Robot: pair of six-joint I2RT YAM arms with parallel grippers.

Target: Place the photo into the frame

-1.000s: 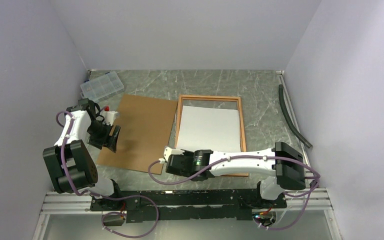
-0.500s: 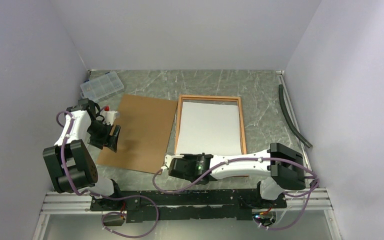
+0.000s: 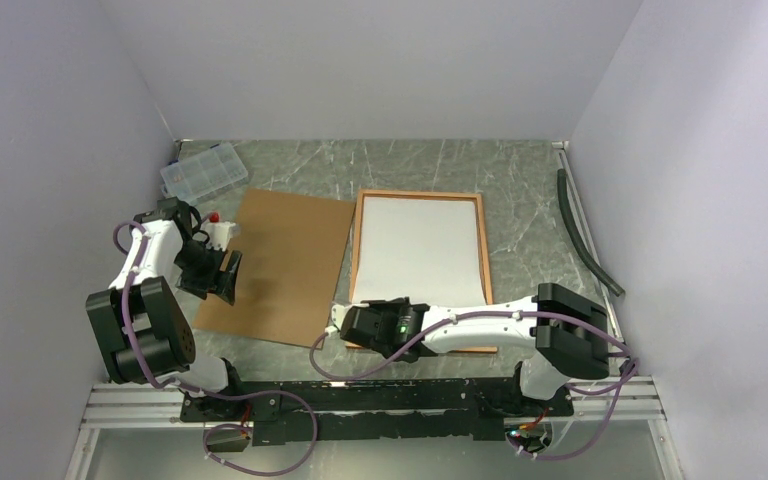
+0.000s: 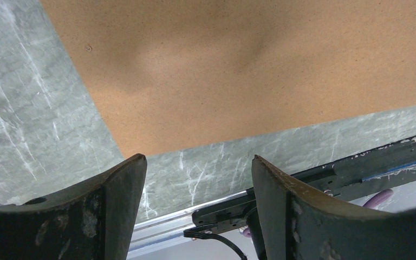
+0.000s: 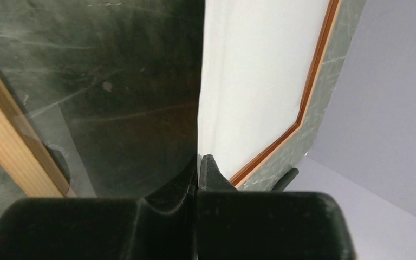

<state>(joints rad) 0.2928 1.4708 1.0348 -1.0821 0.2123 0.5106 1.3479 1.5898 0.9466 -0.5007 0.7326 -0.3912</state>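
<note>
Where pale walls (image 3: pixel 380 60) enclose it, the veined grey-green tabletop (image 3: pixel 520 180) bears the frame (image 3: pixel 420 194).

Three plain pale lilac walls (image 3: pixel 380 60) box in the scene, meeting in corners at upper left and upper right. The table (image 3: pixel 520 170) has a grey-green marbled top with white veins. A metal rail (image 3: pixel 130 405) runs along the bottom edge. The light is even and the shadows are soft.
</note>
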